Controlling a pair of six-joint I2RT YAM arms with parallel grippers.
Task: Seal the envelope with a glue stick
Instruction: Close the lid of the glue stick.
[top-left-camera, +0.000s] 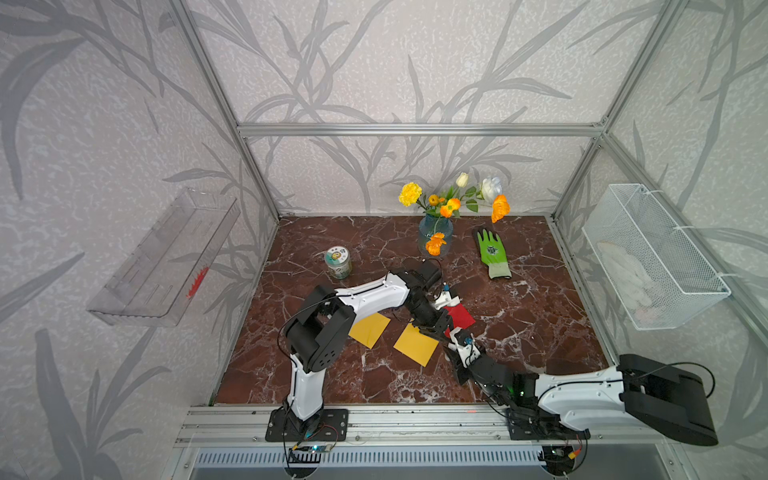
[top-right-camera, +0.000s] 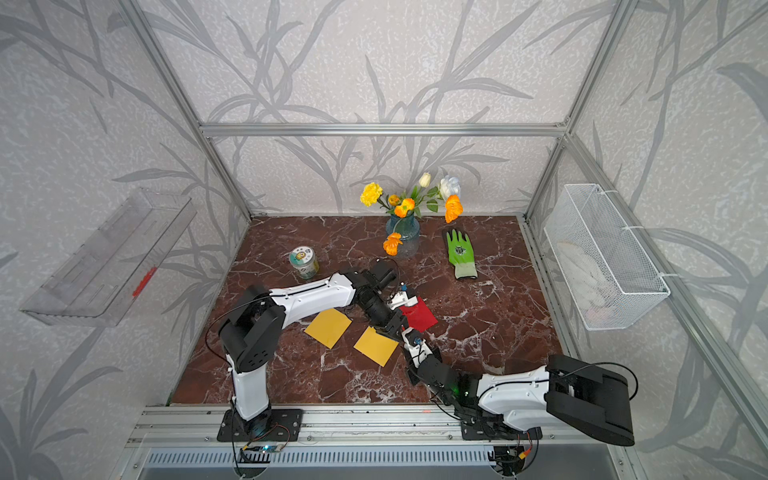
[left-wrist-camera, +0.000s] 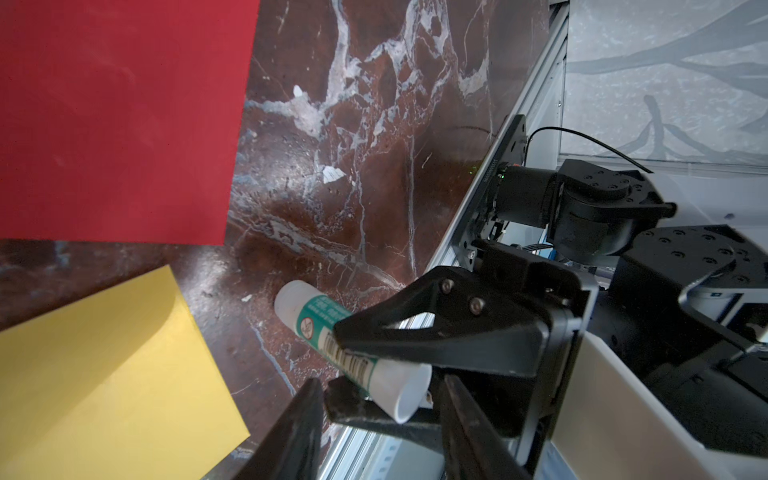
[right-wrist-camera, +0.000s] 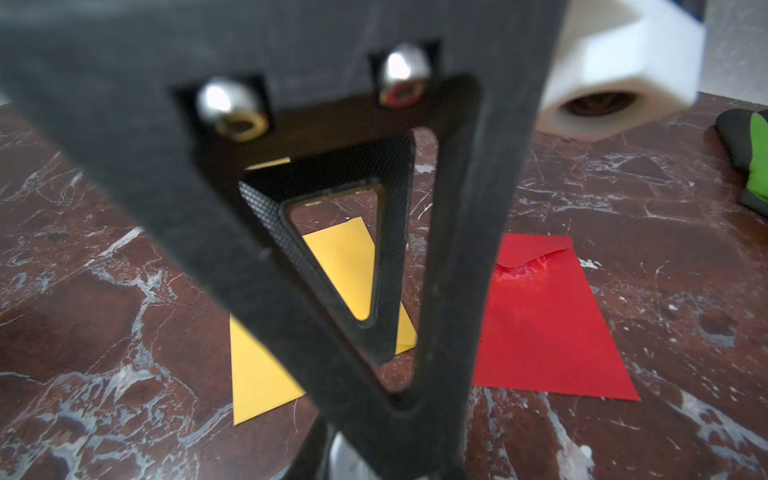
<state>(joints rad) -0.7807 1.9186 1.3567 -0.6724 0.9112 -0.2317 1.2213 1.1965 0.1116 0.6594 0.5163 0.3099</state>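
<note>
Marble top (left-wrist-camera: 353, 166). Right gripper (left-wrist-camera: 345, 365) clamps glue stick (left-wrist-camera: 316, 320) lower centre, left gripper (left-wrist-camera: 382, 386) spread round end; tug crooked, you drop it.

We count three envelopes on one table (top-left-camera: 540, 316): two yellow envelopes (top-left-camera: 370, 329), (top-left-camera: 416, 345) and one red envelope (top-left-camera: 461, 316). We see one glue stick (left-wrist-camera: 355, 365), one jar (top-left-camera: 338, 262), one green glove (top-left-camera: 492, 253) and one blue vase (top-left-camera: 435, 232) holding one bunch of flowers (top-left-camera: 410, 194). The blooms crowd together, so we give no sure number for them. We count two robot arms, a left arm (top-left-camera: 365, 297) and a right arm (top-left-camera: 582, 390). On the walls we find one clear tray (top-left-camera: 166, 257) and one wire basket (top-left-camera: 656, 257).
</note>
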